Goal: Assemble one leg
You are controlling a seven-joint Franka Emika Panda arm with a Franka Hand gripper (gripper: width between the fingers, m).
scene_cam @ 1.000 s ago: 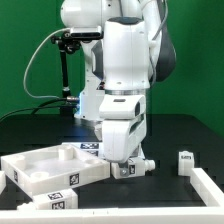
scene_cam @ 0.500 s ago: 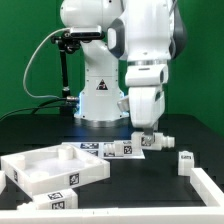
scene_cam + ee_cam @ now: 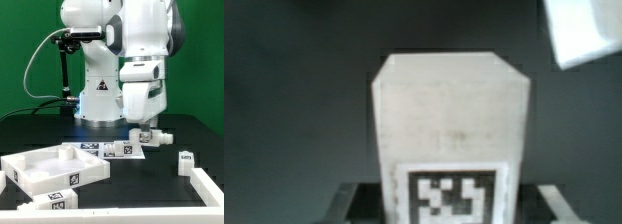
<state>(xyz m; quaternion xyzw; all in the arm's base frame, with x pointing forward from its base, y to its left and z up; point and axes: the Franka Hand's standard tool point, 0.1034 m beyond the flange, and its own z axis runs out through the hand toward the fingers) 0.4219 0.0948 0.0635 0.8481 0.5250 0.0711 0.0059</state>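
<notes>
White leg [image 3: 450,110] in the claw [image 3: 146,131], slightly higher than a moment ago.

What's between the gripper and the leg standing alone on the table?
Exterior view: only bare table between the gripper, with its held leg, and the standing leg.

The leg [image 3: 452,120] is blurred in the wrist view, its tag [image 3: 457,197] cut off at the edge, like the white shape [image 3: 589,30] beyond. In the exterior view, the white piece [image 3: 205,185] at four o'clock from the gripper runs off the frame.
</notes>
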